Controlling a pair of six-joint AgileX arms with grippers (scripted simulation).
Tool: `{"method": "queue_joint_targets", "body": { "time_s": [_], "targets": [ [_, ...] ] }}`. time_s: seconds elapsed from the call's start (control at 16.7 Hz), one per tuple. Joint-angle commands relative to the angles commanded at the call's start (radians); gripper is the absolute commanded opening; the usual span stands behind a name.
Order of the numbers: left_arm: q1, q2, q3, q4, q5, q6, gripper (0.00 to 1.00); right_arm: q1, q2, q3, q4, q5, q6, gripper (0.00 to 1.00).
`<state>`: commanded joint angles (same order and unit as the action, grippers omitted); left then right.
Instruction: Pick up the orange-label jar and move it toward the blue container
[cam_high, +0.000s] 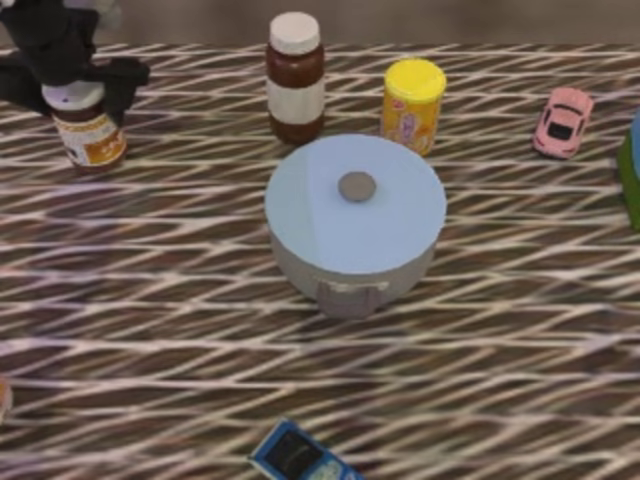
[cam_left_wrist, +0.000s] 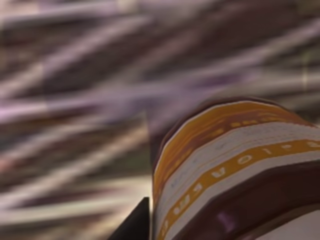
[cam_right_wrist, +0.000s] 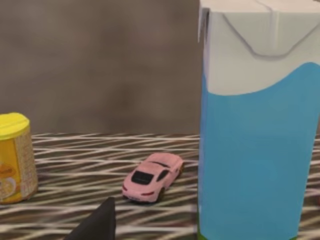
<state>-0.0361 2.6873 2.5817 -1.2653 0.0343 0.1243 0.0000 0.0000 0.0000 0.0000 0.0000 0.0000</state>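
Left gripper (cam_high: 72, 85) around orange-label jar (cam_high: 88, 128)

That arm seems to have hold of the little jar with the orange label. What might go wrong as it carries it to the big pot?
The left gripper sits only around the lid end of the orange-label jar, so it might slip or tilt. The tall brown jar stands close to the pot, so a low sweep might knock it over.

Orange-label jar (cam_left_wrist: 235, 165) fills view over striped table (cam_left_wrist: 75, 100).
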Motion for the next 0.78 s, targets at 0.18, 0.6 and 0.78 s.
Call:
{"method": "queue_joint_targets", "body": {
  "time_s": [0.18, 0.6, 0.78],
  "targets": [
    [0.0, 0.0, 0.0, 0.0, 0.0, 0.0, 0.02, 0.0, 0.0, 0.0, 0.0, 0.0, 0.0, 1.0],
    [0.0, 0.0, 0.0, 0.0, 0.0, 0.0, 0.0, 0.0, 0.0, 0.0, 0.0, 0.0, 0.0, 1.0],
    [-0.002, -0.002, -0.002, 0.0, -0.001, 0.001, 0.0, 0.0, 0.0, 0.0, 0.0, 0.0, 0.0, 1.0]
  ]
}}
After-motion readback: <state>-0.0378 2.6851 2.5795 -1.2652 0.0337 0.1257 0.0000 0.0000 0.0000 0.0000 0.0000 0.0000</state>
